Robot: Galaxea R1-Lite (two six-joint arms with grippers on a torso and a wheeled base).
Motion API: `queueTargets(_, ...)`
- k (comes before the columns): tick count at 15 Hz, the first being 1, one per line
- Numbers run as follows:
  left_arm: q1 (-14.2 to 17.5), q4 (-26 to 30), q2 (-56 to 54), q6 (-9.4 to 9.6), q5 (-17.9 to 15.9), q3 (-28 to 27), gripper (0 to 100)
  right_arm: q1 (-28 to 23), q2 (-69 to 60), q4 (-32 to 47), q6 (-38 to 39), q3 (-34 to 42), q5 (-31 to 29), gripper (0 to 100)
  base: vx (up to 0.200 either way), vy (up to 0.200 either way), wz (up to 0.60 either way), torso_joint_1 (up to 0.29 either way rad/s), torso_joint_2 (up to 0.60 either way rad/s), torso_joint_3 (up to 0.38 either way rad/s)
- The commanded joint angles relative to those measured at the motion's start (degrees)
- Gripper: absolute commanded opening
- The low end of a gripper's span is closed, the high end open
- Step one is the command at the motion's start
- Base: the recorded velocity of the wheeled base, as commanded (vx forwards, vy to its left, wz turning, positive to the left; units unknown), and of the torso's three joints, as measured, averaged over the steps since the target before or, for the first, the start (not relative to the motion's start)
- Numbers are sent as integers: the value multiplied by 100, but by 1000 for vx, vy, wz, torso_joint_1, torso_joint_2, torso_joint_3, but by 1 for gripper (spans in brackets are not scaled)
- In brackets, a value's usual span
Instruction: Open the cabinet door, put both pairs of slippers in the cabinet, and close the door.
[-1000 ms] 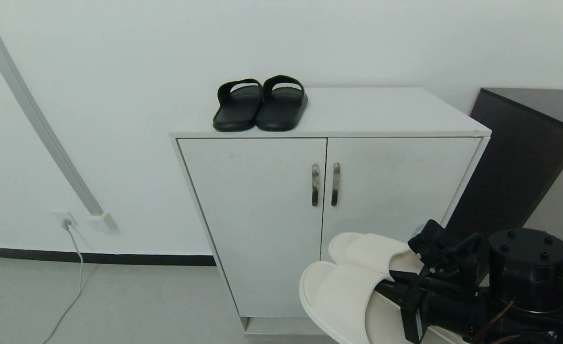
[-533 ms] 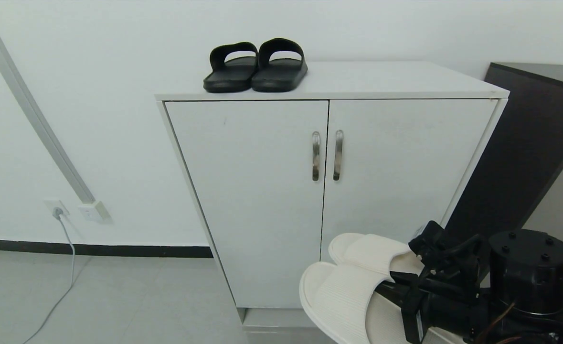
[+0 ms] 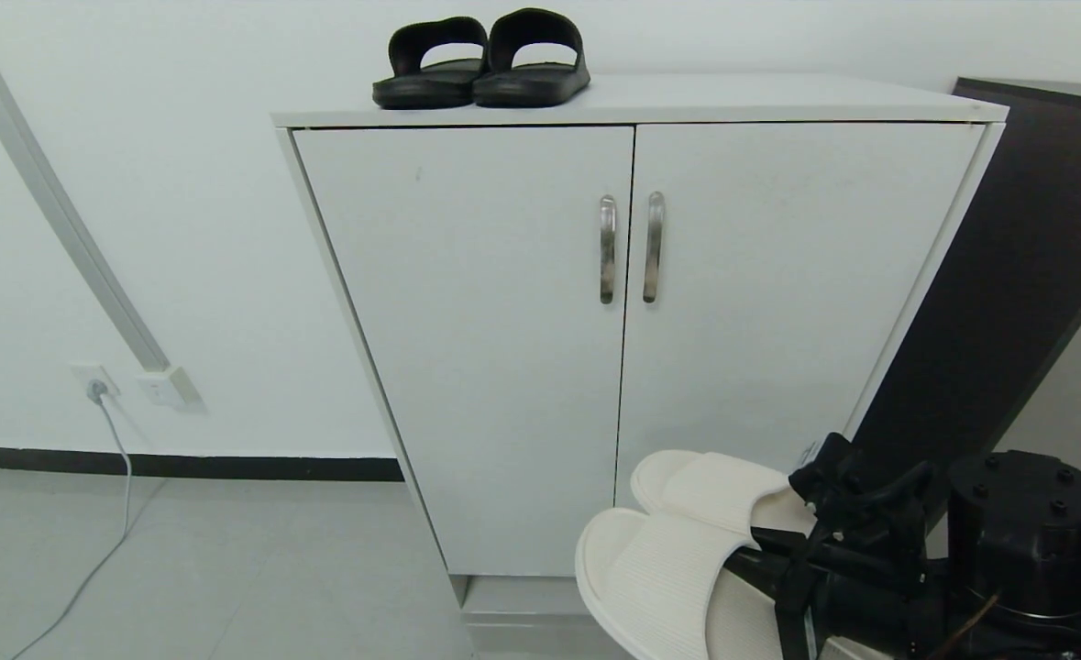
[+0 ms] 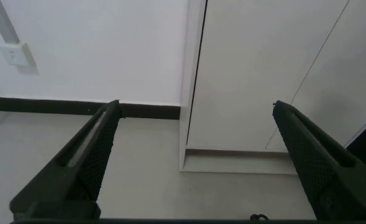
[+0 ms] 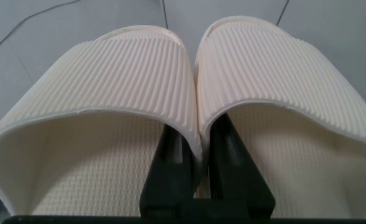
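The white cabinet (image 3: pixel 467 348) stands against the wall with both doors shut, its two metal handles (image 3: pixel 630 247) side by side at the middle. A black pair of slippers (image 3: pixel 480 60) rests on its top, left of centre. Low in front of the right door, my right gripper (image 3: pixel 783 550) is shut on a white ribbed pair of slippers (image 3: pixel 678 541), toes toward the cabinet. In the right wrist view its fingers (image 5: pixel 170 162) pinch the two inner walls of the white slippers (image 5: pixel 127 93) together. My left gripper (image 4: pixel 196 107) is open and holds nothing, low near the cabinet's bottom left corner (image 4: pixel 245 93).
A dark cabinet (image 3: pixel 1008 275) stands just right of the white one. On the left wall are a socket with a grey cable (image 3: pixel 100 403) trailing to the floor and a slanting conduit (image 3: pixel 54 211). Grey floor (image 3: pixel 228 568) lies open left of the cabinet.
The whole head picture has shifted: the cabinet sits higher and larger, so the camera has moved. The right gripper still holds the white slippers at the same spot.
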Motion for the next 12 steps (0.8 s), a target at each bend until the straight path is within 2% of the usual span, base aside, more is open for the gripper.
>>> queueTargets(1,-7,1,39,3,-1,-6,100,86,-4,-2,-4,27,6,0,0,0,0,0,0,0)
queueTargets(3,-16,1,92,12,-18,-6,100,183,-4,-19,-4,45,6,0,0,0,0,0,0,0)
queueTargets(5,-69,-16,259,214,-124,-33,100,244,-4,-195,-4,106,-2,0,0,0,0,0,0,0)
queueTargets(6,-69,-95,514,135,-176,-332,100,270,-4,-248,-13,141,-2,0,0,0,0,0,0,0)
queueTargets(7,-78,-157,918,-269,-212,-885,100,270,-4,-257,-66,185,-2,0,0,0,0,0,0,0)
queueTargets(8,-78,-166,1323,-428,-229,-1202,100,270,-4,-266,-92,194,-2,0,0,0,0,0,0,0)
queueTargets(9,-86,-209,1736,-392,-423,-1298,100,270,-4,-301,-92,203,-2,0,0,0,0,0,0,0)
queueTargets(12,-86,-684,2641,-392,-1723,-1263,100,279,-13,-433,-127,282,-2,0,0,0,0,0,0,0)
